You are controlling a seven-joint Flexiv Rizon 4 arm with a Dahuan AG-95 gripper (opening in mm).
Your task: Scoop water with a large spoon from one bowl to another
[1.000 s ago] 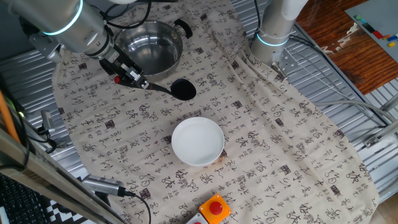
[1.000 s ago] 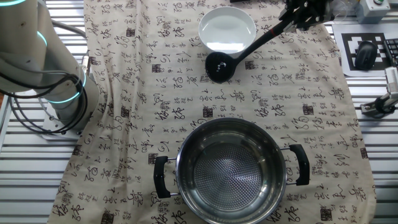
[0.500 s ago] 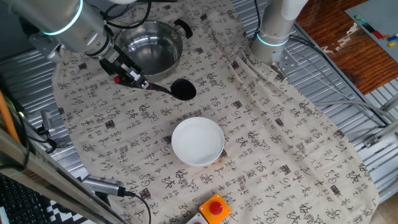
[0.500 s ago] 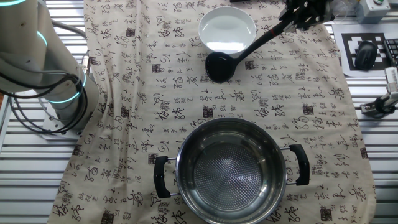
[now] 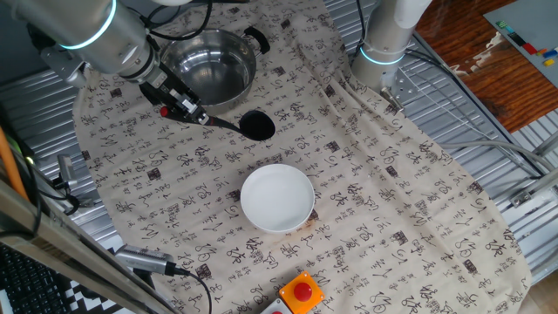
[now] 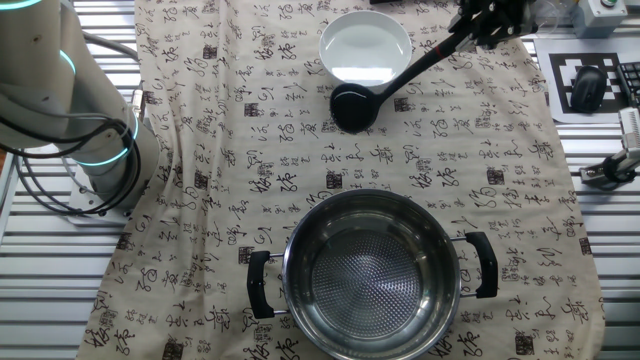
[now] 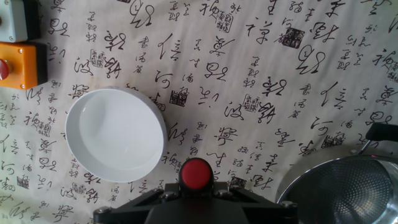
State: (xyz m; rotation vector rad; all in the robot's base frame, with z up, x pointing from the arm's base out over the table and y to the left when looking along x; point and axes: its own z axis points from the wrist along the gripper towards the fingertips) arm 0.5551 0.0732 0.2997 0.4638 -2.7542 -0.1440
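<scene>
My gripper [image 5: 179, 103] is shut on the red-ended handle of the large spoon, a black ladle [image 5: 255, 126]. Its cup [image 6: 351, 107] hangs low over the cloth between the two bowls, handle slanting up toward the gripper [image 6: 485, 22]. The white bowl [image 5: 277, 198] holds clear water and sits in front of the cup; it is also at the left in the hand view [image 7: 115, 134]. The steel pot with black handles [image 5: 210, 65] stands behind the gripper and looks empty [image 6: 371, 271]. The hand view shows the handle's red end [image 7: 196, 173] between the jaws.
A cloth printed with calligraphy [image 5: 384, 192] covers the table. An orange box with a red button [image 5: 301, 292] sits near the front edge beside the white bowl. A second arm's base [image 5: 386, 44] stands at the back. Ribbed metal table edges surround the cloth.
</scene>
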